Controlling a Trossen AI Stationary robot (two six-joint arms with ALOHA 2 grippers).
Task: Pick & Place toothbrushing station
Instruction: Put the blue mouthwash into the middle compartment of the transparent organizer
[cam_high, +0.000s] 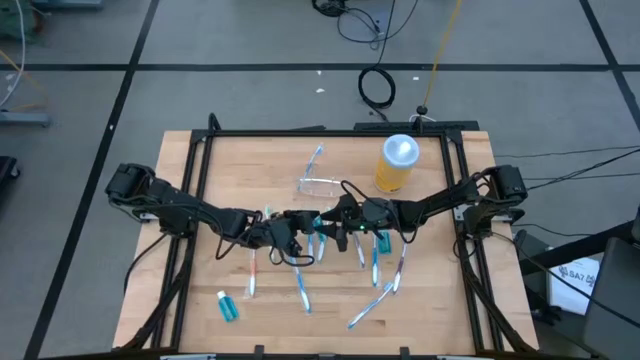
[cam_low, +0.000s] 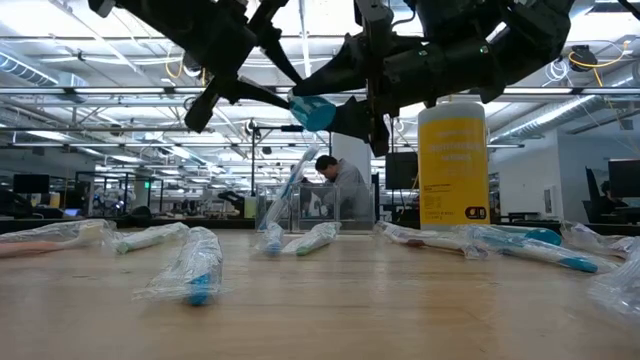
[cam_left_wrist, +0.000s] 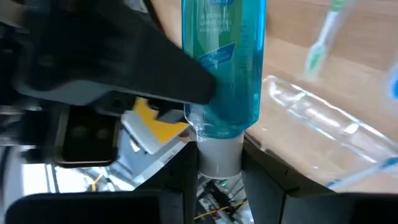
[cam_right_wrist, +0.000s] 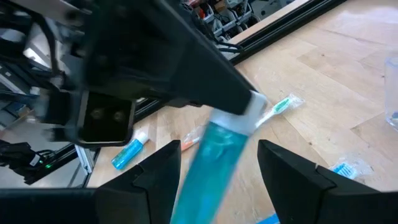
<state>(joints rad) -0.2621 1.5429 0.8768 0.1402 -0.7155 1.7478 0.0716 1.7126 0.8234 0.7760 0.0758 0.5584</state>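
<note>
You won't find much to read: the blue tube (cam_left_wrist: 227, 62) carries white print, too blurred to make out, and the yellow jar (cam_low: 452, 165) bears a dark label, perhaps text, also illegible.

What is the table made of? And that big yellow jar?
The table looks like pale wood: plank seams and grain show, with a matte finish. The yellow jar looks like opaque plastic with a smooth white lid, though glass can't be ruled out.
</note>
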